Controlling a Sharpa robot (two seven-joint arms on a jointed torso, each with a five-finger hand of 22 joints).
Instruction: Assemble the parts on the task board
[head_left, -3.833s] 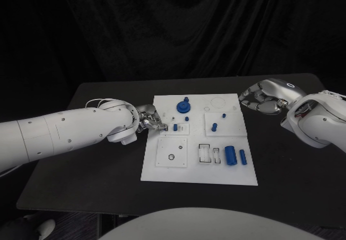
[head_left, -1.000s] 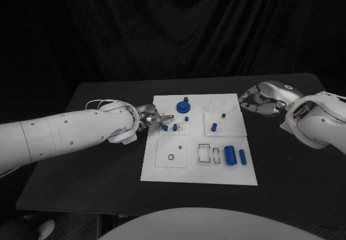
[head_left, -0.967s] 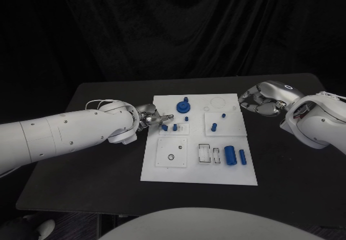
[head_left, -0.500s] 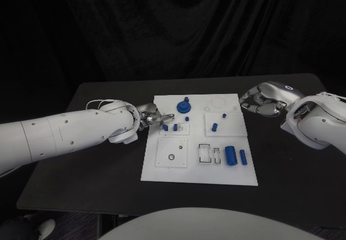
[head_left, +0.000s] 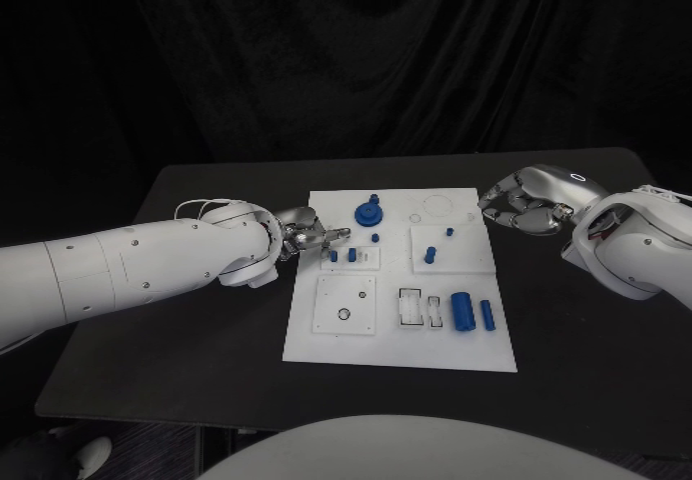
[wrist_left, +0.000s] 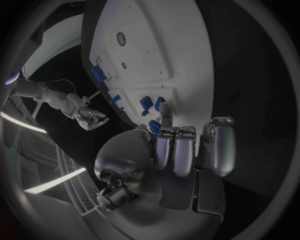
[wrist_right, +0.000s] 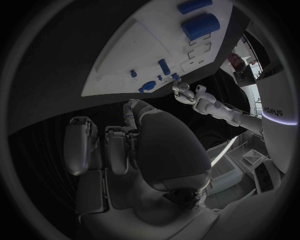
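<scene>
Little is altered since the earlier pictures: the left hand (head_left: 306, 236), seen 3.8 s ago with its fingertips over the two small blue pegs (head_left: 343, 255) in the block near the left edge of the task board (head_left: 401, 345), is now moved slightly toward the board's far side, and the pegs are left standing uncovered. The right hand (head_left: 522, 203) is kept in much the same place, just off the board's far right corner. In the head view the left hand's fingers are seen held close together with nothing between them; the left wrist view adds that they lie side by side, pointing at the pegs, with no part gripped. The right wrist view shows the right hand's fingers curled in on nothing. The blue gear (head_left: 369, 212) stands at the board's far edge, and the large blue cylinder (head_left: 462, 310) lies near its right edge.
</scene>
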